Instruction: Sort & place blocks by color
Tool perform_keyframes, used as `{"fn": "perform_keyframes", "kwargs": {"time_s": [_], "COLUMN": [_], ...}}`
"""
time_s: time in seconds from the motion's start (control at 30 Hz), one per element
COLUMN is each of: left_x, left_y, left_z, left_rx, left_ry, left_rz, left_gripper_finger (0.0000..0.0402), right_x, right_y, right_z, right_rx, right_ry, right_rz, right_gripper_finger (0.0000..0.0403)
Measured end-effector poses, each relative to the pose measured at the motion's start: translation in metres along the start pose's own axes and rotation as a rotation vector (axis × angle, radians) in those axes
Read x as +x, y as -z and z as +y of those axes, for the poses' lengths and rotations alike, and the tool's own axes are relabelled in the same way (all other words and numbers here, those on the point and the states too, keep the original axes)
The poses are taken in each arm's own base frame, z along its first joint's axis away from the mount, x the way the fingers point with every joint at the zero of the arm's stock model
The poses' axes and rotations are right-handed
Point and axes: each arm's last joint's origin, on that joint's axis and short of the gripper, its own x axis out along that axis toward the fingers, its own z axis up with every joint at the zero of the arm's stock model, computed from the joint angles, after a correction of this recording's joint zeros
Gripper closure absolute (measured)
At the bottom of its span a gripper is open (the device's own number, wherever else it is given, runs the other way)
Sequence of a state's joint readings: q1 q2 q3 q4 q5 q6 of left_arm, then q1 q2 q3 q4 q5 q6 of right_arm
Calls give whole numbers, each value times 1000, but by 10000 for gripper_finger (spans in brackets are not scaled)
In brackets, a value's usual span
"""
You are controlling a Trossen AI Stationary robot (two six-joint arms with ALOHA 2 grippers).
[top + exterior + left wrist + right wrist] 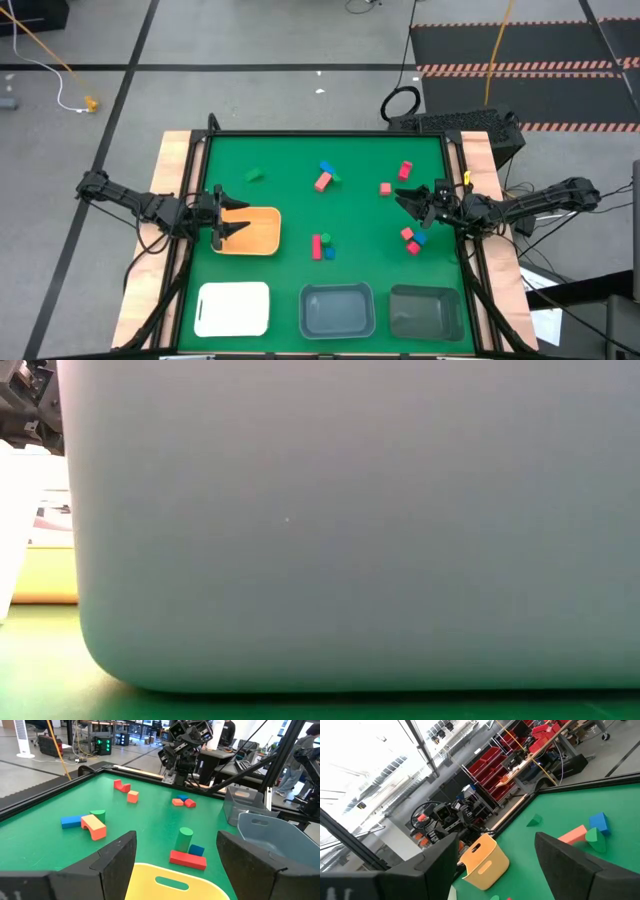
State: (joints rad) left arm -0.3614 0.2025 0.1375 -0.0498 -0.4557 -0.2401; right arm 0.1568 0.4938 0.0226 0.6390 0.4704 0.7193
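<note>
Small red, pink, blue and green blocks lie scattered on the green table. There is a lone green block (253, 175), a blue-pink-green group (326, 176), two red ones (385, 188) (405, 171), a red-green-blue group (322, 247) and a red-blue group (412, 240). My left gripper (218, 215) (176, 837) is open over the left part of the orange tray (255, 235). My right gripper (410, 198) (497, 840) is open above the table, between the two red blocks and the red-blue group. Neither holds anything.
A white tray (232, 308) and two grey trays (337, 310) (426, 312) stand along the near edge. The wall of a grey tray (350, 520) fills the low view. Bare green surface lies between the block groups. A raised black rim (330, 134) frames the table.
</note>
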Motion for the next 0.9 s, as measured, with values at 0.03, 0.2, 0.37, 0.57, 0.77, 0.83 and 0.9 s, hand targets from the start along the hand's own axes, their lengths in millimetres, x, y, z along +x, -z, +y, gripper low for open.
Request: {"fn": "perform_keyframes", "kwargs": {"time_s": [0.03, 0.2, 0.37, 0.57, 0.77, 0.83, 0.9], "left_x": [0, 0, 0, 0, 0, 0, 0], "left_y": [0, 0, 0, 0, -2, -4, -7], "left_z": [0, 0, 0, 0, 0, -1, -2], "left_rx": [0, 0, -8, -9, -86, -104, -119], "left_ry": [0, 0, 0, 1, 4, 11, 20], "left_rz": [0, 0, -1, -2, -15, -41, -71], "left_gripper_finger": [128, 128, 128, 128, 128, 128, 128], "right_x": [0, 0, 0, 0, 0, 0, 0], "right_y": [0, 0, 0, 0, 0, 0, 0], "right_z": [0, 0, 0, 0, 0, 0, 0], "right_rx": [1, 1, 1, 1, 0, 0, 0], "right_ry": [0, 0, 0, 0, 0, 0, 0], "right_rz": [0, 0, 0, 0, 0, 0, 0], "right_gripper_finger": [149, 149, 149, 149, 149, 149, 149]}}
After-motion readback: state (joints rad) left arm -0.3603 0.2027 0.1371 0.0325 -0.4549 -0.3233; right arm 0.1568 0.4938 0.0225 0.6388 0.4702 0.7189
